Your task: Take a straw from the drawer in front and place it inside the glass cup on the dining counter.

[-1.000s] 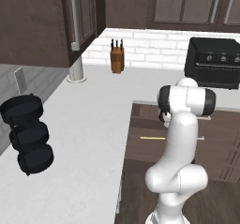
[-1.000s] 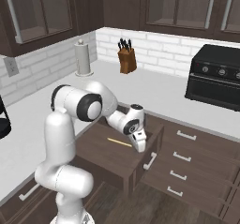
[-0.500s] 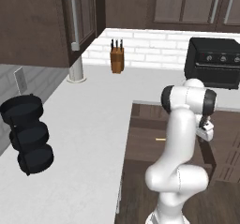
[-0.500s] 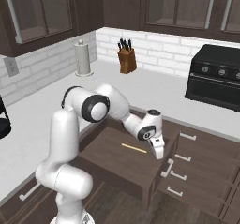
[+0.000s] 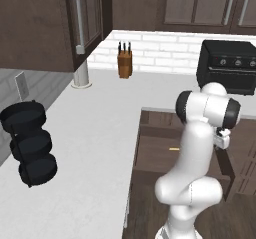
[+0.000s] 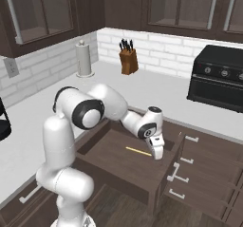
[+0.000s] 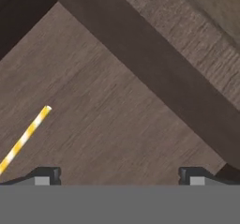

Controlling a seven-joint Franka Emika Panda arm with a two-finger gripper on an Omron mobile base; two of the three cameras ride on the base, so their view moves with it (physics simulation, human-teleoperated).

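White, smooth worktop [image 6: 156,90] runs in an L along the pale brick wall, filling the left and centre of both base views as a flat matte slab. On it, at the upper right of the right base view, I see a boxy black countertop oven [image 6: 222,83] with a row of small knobs. Below the worktop, in the lower middle of that frame, the dark brown wood drawer [image 6: 111,171] stands pulled out, a shallow open tray with a grained floor and a slim silver bar handle on its front. Further up, I can make out a tall pale cylindrical paper-towel roll [image 6: 84,59] at the upper left and a chunky tan wooden knife block [image 6: 127,61] with dark handles near the top centre. At the left of the left base view sits a stack of three round black pans on a wire rack [image 5: 30,149].

My two-finger dark-tipped gripper [image 6: 157,153] hangs just over the drawer floor, right of centre, its jaws spread fully apart and holding nothing. The thin, straight pale-yellow straw [image 6: 138,151] lies flat on the drawer floor just left of the gripper; in the hand view it shows faint white banding at the lower left [image 7: 24,138], apart from the finger tips.
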